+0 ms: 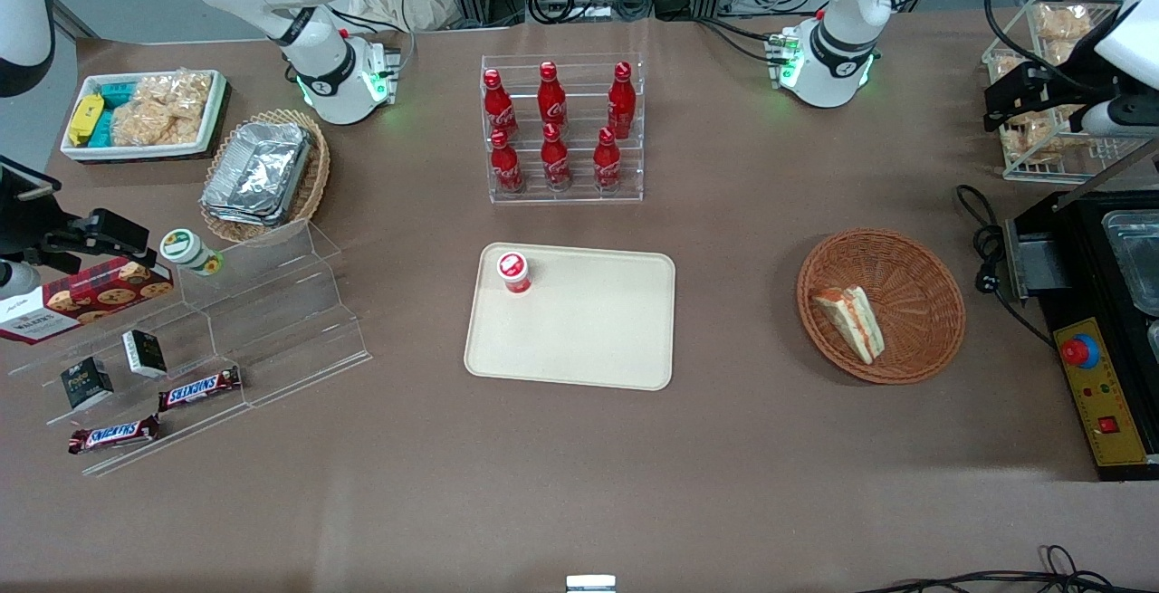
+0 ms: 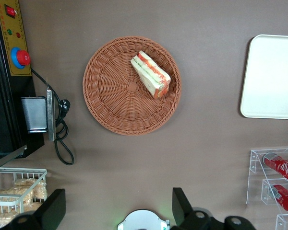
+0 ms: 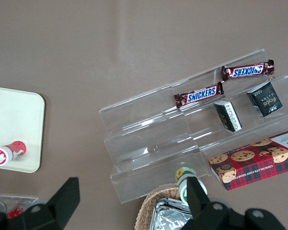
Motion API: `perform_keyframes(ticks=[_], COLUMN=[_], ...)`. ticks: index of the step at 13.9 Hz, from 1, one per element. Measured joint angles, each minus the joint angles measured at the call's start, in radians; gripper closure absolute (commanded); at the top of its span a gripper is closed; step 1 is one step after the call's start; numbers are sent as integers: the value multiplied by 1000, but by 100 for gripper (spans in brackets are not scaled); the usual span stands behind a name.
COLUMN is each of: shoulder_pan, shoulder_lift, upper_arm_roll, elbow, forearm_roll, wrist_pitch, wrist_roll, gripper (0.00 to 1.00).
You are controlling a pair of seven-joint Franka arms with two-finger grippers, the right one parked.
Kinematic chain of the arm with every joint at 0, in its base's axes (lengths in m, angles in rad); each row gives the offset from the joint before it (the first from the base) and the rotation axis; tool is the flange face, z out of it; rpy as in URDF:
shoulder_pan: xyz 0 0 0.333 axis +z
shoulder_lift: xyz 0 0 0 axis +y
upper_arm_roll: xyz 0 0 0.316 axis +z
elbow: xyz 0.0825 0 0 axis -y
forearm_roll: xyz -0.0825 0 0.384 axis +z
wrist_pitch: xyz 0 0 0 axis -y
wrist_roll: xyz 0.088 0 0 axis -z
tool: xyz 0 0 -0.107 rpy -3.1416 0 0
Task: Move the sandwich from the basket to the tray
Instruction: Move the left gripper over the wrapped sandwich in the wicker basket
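Reddish-brown wicker, that's the basket (image 1: pixel 914 339) toward the working arm's end of the bench (image 1: pixel 724 448), and the sandwich (image 1: pixel 849 321) lies in it, off-centre near the rim, white slices with a red-orange filling. It shows again from the left wrist, basket (image 2: pixel 115 96) and sandwich (image 2: pixel 150 74) together. Well apart sits the cream tray (image 1: pixel 589 339), and on it one small red container (image 1: pixel 514 272) with a red-and-white lid; I can't read the label. Farther from the front camera, a clear acrylic rack (image 1: pixel 563 190) holds six red Coca-Cola bottles (image 1: pixel 554 127) in two rows. Toward the parked arm's end, a stepped clear stand (image 1: pixel 272 321) carries two Snickers bars (image 1: pixel 199 388), two small dark boxes (image 1: pixel 143 353), a tartan Walkers cookie box (image 1: pixel 86 299) and a green-lidded jar (image 1: pixel 188 251). Near it a tan wicker basket (image 1: pixel 312 186) holds foil containers (image 1: pixel 258 172), and a white tub (image 1: pixel 213 118) holds bagged crackers (image 1: pixel 163 109). The left arm's jaws (image 2: pixel 116 207) hang high above the bench, spread wide and holding nothing, apart from the basket.
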Motion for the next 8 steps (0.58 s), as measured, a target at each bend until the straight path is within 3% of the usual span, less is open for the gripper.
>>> perform_keyframes(ticks=[8], shoulder_pan=[0], shoulder_lift=[8], upper_arm_roll=[6], elbow=[-3], forearm_roll=[1], wrist_pitch=[6], wrist_roll=[0], gripper=[0])
